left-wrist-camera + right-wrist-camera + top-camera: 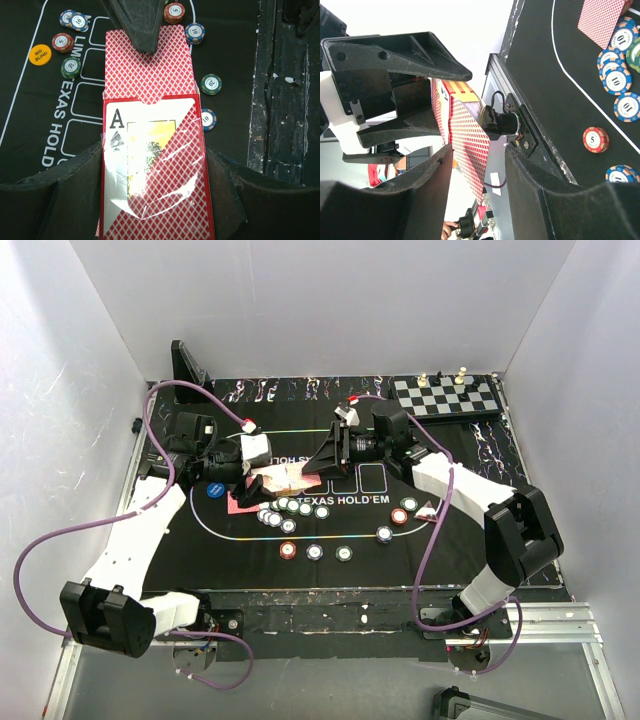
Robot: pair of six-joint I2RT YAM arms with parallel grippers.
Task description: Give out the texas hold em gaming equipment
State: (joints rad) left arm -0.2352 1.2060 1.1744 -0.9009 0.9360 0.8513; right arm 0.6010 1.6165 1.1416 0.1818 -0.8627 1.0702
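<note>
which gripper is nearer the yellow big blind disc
Right. The right gripper is nearer the yellow big blind disc, which shows only in the left wrist view; the left gripper sits farther along the deck.

A robotics lab test cell: plain white panel walls enclose a table with aluminium rails, two bolted arms, purple cables.
</note>
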